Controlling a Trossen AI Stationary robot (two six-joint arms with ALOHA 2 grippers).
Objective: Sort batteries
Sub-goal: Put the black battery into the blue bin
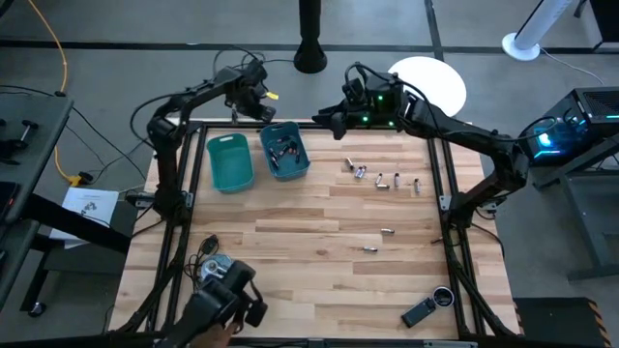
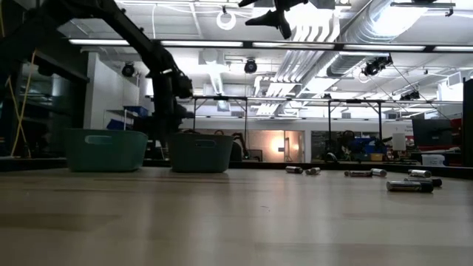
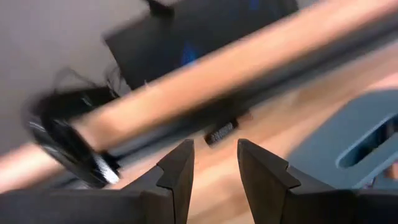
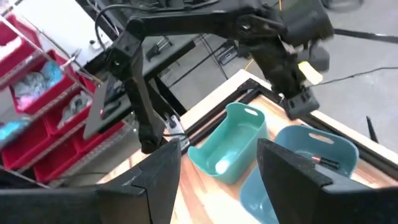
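Several small batteries (image 1: 381,181) lie loose on the wooden table right of the bins, with two more (image 1: 387,232) nearer the middle; the low view shows them as little cylinders (image 2: 410,186). A green-teal bin (image 1: 229,160) stands beside a blue-teal bin (image 1: 283,151) that has batteries inside (image 4: 323,162). My left gripper (image 1: 253,92) hovers over the table's far edge behind the bins, open and with nothing between its fingers (image 3: 214,168). My right gripper (image 1: 334,118) hangs high by the far edge, right of the blue bin, open and not holding anything (image 4: 217,168).
A black gadget (image 1: 419,311) and a silver disc (image 1: 443,296) lie at the near right corner. A dark device with cables (image 1: 218,273) sits at the near left. A metal rail (image 1: 319,124) frames the table's far edge. Bare wood lies between bins and near edge.
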